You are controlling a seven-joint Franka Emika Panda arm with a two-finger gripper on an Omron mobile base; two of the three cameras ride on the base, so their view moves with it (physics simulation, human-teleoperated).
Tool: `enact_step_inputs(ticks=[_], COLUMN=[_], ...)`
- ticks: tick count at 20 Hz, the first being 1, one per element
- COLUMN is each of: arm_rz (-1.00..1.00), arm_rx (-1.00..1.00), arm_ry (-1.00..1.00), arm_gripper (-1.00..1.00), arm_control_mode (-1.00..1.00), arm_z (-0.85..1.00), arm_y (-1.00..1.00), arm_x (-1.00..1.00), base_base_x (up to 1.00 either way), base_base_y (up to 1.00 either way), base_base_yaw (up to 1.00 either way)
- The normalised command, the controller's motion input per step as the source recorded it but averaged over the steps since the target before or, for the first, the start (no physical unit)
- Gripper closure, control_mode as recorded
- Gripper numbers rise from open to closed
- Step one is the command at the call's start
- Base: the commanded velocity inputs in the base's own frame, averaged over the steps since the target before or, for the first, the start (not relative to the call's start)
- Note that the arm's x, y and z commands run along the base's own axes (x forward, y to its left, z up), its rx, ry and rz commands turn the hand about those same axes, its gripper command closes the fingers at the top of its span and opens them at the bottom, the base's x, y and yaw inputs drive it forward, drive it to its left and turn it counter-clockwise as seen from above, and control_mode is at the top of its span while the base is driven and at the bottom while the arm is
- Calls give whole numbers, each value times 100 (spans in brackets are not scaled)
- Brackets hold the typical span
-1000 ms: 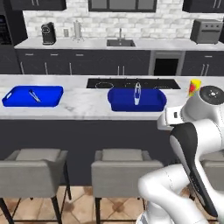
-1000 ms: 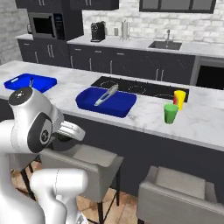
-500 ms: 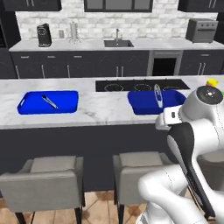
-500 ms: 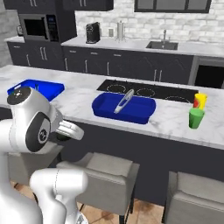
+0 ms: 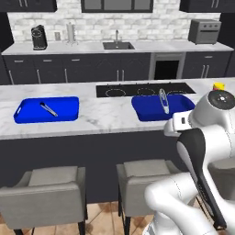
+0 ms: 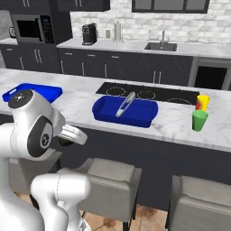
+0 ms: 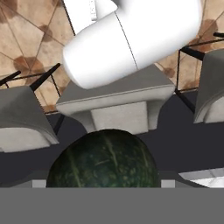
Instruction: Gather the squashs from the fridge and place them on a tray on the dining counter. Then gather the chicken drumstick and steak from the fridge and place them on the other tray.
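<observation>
Foreground, both base views: grey upholstered stools (image 5: pixel 43 193) along the lower edge, tucked against the dark base of the dining counter (image 5: pixel 101 120). The white arm rises at lower right of the left base view and blocks part of the counter's right end. Behind the counter, upper frame: dark cabinet worktop with sink (image 5: pixel 117 45), coffee machine (image 5: pixel 39 37) at upper left, toaster oven (image 5: pixel 204 30) at upper right. A black cooktop (image 5: pixel 144 89) is set into the marble, centre frame. Yellow cup (image 6: pixel 202 102) and green cup (image 6: pixel 199 120) stand at centre right of the right base view, just beside each other.

Containers: tray (image 5: pixel 46 109), centre left, holds a small silver utensil (image 5: pixel 48 109). The other tray (image 5: pixel 163 107), centre right, has a silver utensil propped in it; no food visible in either.

Squash (image 7: pixel 103 162): dark green, mottled, faintly ribbed, rounded; bottom centre of the hand view, directly at the gripper's end. Fingertips are visible on either side of it; jaws stand wide, apparently clasping the squash. Stools and tiled floor lie beyond it.
</observation>
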Motion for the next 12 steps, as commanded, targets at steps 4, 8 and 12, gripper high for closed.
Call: enact_step_inputs(ticks=[4, 8, 12], arm_rz=[0, 0, 0], arm_rx=[0, 0, 0], arm_ry=[0, 0, 0], arm_gripper=[100, 100, 100], arm_control_mode=[-100, -100, -100], arm_z=[13, 32, 29], arm_y=[-2, -1, 0], arm_x=[34, 91, 99], base_base_x=[32, 0, 0], base_base_y=[-2, 0, 0], base_base_yaw=[-1, 0, 0])
